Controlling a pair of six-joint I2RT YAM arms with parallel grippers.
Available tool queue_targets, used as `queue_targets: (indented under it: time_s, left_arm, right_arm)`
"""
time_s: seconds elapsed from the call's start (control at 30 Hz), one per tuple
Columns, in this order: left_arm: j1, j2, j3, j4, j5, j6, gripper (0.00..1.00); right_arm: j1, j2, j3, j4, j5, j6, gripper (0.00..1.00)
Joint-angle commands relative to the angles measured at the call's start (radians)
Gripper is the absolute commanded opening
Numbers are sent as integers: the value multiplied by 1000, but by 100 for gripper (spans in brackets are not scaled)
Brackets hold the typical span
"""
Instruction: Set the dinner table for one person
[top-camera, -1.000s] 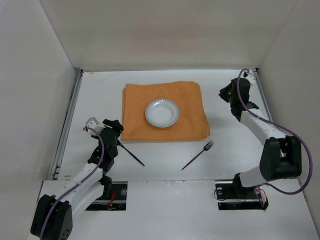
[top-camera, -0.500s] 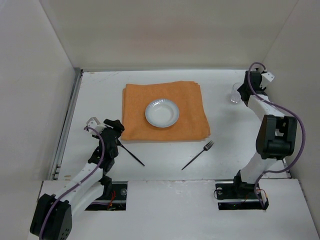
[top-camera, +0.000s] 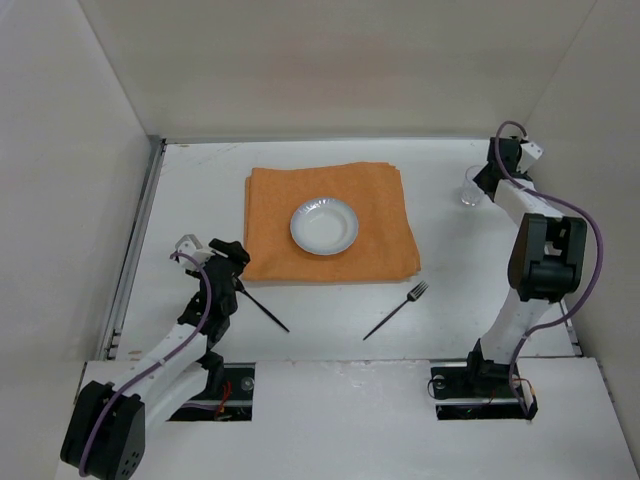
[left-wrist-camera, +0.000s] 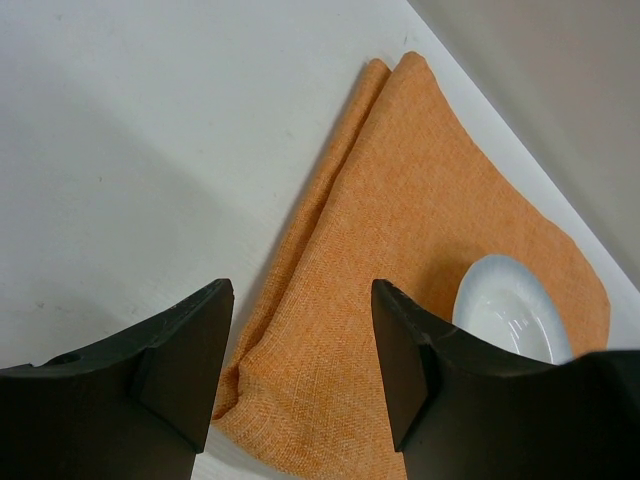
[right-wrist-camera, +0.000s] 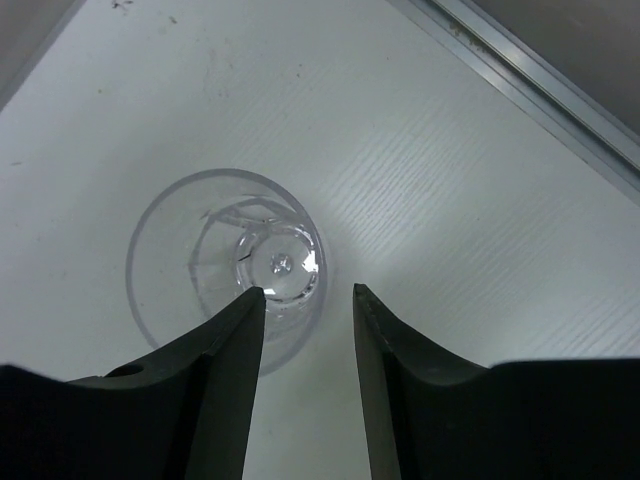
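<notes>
AT THE FAR RIGHT CORNER — My right pincer (right-wrist-camera: 308, 292) hangs over a clear glass (right-wrist-camera: 200, 240), its jaws apart and closed on nothing; the glass stands upright on the dinner table (top-camera: 200, 200), well apart from the orange placemat (top-camera: 375, 205). My left pincer (left-wrist-camera: 300, 288) waits at the placemat's near left corner, jaws likewise apart and empty, just beside the head end of a black knife (top-camera: 265, 310).

I judge the setting about half made. A white plate (top-camera: 324, 226) already sits in the middle of the placemat, while the knife and a black fork (top-camera: 396, 310) lie aslant on bare table in front of it, neither yet squared to the plate. The glass looks to be the step in hand. From here the gap between my right jaws seems narrower than the glass's rim, so the next move calls for spreading wider or taking the wall with one finger inside, and a gentle squeeze — clear plastic or glass, I cannot tell which, may slip or tip.

The dinner table itself fills the floor of the white-walled bay ahead of both my bases: flat, matte white, faintly ribbed and lightly scuffed up close, with a thin metal rail along each side.
</notes>
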Motion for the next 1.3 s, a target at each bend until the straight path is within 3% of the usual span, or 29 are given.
queue_targets:
  time_s: [0.0, 0.1, 0.27, 0.37, 0.57, 0.73, 1.0, 1.27]
  left_arm:
    - [-8, 0, -12, 59, -13, -6, 55]
    - [3, 15, -12, 67, 3, -6, 55]
    - [3, 11, -14, 67, -3, -5, 55]
    - [1, -2, -15, 67, -5, -3, 55]
    - [-3, 34, -6, 68, 1, -8, 55]
    - [3, 46, -8, 84, 6, -6, 55]
    - [-2, 34, -11, 84, 6, -6, 55]
    - [-2, 11, -15, 79, -6, 0, 55]
  right_arm:
    - [-2, 10, -4, 5, -6, 1, 45]
    - [-2, 29, -9, 17, -19, 5, 40]
    - [-5, 34, -9, 22, -33, 19, 16]
    - [1, -35, -33, 39, 4, 12, 9]
    - [100, -199, -38, 49, 72, -74, 7]
    - [261, -233, -29, 45, 11, -87, 7]
    - [437, -93, 149, -16, -86, -103, 8]
    - [480, 81, 321, -96, -54, -153, 8]
